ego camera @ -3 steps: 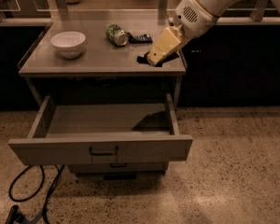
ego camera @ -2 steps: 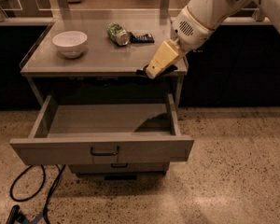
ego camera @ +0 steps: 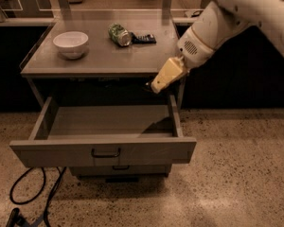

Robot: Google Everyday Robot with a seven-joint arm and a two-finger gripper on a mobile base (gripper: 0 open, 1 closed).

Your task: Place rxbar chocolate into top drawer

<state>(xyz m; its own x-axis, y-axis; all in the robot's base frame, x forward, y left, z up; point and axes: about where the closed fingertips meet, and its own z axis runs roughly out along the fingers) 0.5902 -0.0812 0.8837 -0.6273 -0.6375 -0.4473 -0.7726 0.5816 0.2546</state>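
My gripper (ego camera: pixel 155 86) with cream fingers hangs over the back right of the open top drawer (ego camera: pixel 146 150), just below the table's front edge. A small dark flat piece, the rxbar chocolate (ego camera: pixel 147 85), sticks out from the fingertips, so the gripper is shut on it. The drawer is pulled out, with a grey inside and a dark bar handle (ego camera: pixel 105 152) on its front. My white arm (ego camera: pixel 213 32) comes in from the upper right.
On the grey table top (ego camera: pixel 99 56) stand a white bowl (ego camera: pixel 70 43), a green can (ego camera: pixel 118 34) on its side and a dark blue flat packet (ego camera: pixel 144 38). A lower drawer front (ego camera: pixel 118 169) sits below. A black cable (ego camera: pixel 33 197) lies on the floor at the left.
My gripper has moved off the table top, forward and down over the open drawer's right rear, carrying the dark bar with it. The view has hardly shifted.
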